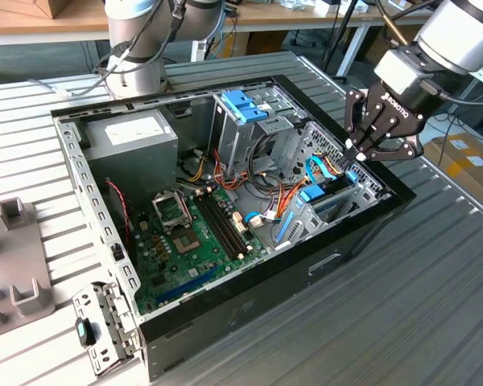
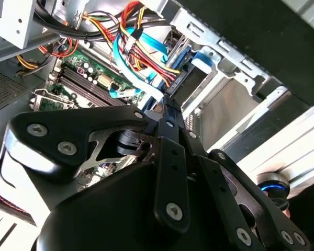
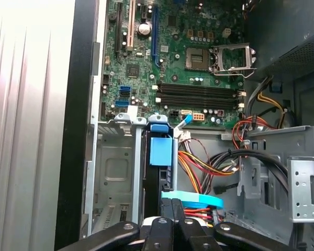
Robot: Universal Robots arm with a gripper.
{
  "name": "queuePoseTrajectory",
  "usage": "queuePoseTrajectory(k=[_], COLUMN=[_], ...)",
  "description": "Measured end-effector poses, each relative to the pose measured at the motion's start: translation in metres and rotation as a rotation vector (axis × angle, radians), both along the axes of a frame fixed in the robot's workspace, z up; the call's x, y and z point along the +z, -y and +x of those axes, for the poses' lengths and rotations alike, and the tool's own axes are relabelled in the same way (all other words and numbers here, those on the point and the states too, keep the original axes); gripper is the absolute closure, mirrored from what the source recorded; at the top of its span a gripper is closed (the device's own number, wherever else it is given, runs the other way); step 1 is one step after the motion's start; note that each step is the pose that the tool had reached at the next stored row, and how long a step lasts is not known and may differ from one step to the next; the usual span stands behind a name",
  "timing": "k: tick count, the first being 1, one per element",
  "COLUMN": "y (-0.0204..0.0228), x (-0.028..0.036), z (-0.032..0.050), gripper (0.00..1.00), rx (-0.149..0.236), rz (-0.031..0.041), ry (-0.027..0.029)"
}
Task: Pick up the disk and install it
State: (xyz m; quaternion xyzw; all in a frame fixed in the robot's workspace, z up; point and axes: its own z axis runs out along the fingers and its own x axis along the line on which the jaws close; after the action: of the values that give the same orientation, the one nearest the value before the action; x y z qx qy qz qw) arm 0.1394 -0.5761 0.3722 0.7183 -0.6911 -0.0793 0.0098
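while my gripper [image 1: 356, 153] sits pinched together above the disk [image 3: 160, 157] in its bay, nearby cables [image 3: 199, 167] could snag.

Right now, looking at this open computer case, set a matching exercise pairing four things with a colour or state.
Things:
1. disk
2. gripper
3. processor socket
4. power supply

Descriptions:
A. grey box in a corner of the case
B. standing on edge in the drive bay, blue carrier
C. black, over the case's edge by the bay
D. empty, on the green motherboard

Pairs: 1-B, 2-C, 3-D, 4-A
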Motion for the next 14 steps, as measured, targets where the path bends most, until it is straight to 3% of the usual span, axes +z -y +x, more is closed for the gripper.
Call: queuePoseTrajectory(k=[7,10,14], y=[0.0,0.0,0.0], x=[0.0048,0.0088,0.0098], z=[0.0182,0.0296,0.0336], gripper=[0.89,0.89,0.89], rx=[0.0,0.0,0.0], rz=[0.0,-0.0001,-0.0001], ry=[-0.0067,-0.0103,-0.0131])
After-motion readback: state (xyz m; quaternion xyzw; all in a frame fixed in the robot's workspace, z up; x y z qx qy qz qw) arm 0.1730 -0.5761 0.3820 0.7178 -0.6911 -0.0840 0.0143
